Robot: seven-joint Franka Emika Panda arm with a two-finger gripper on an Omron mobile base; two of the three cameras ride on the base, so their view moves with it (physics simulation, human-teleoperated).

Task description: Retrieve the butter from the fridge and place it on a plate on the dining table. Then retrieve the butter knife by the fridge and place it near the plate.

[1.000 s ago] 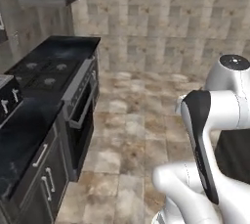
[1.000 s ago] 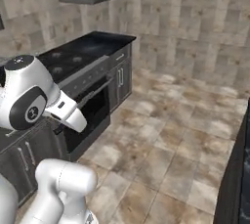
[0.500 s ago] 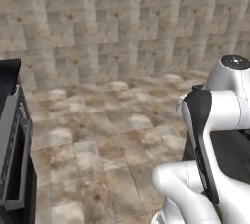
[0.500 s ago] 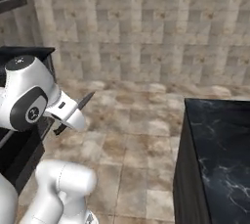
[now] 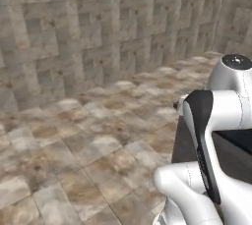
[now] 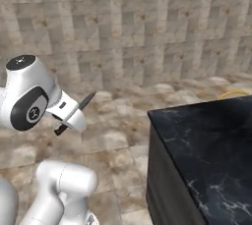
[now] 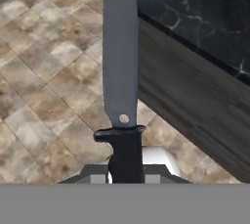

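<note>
Hand view: we count one butter knife (image 7: 120, 56), handle clamped in gripper (image 7: 125, 176); one dining table (image 7: 205, 17) beside, above tiled floor (image 7: 44, 71).

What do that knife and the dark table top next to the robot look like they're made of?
The butter knife has a flat, matte grey blade that looks like dull metal, with a small hole near its black, probably plastic, handle. The dining table top looks like polished black marble: thin white veins and a soft sheen.
</note>
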